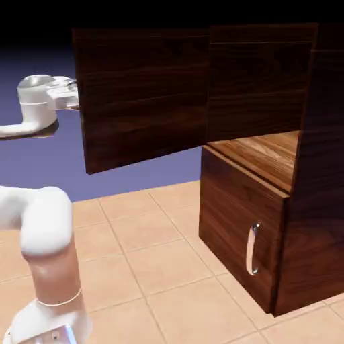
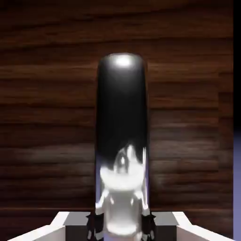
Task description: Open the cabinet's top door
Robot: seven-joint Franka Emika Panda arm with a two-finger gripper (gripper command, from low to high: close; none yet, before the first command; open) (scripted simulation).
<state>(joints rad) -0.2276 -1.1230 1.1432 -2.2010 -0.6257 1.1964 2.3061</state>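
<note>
Cabinet [image 1: 295,201] sitting at three o'clock in the exterior view, on the tiled floor [image 1: 148,255]. Top door [image 1: 141,94] swinging wide out toward nine o'clock, baring the lighter shelf [image 1: 262,151] — task looking nearly done. Lower panel staying shut, its small handle [image 1: 252,248] at five o'clock. Arm [image 1: 40,228] reaching behind the door's free edge. Gripper [image 2: 121,221] pinching narrow on the door's silver bar [image 2: 122,132], so the pull is carrying the door around its hinge.

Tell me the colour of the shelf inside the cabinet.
The shelf is a lighter, orange-brown wood grain, paler than the dark walnut cabinet. The exterior view shows it best.
</note>
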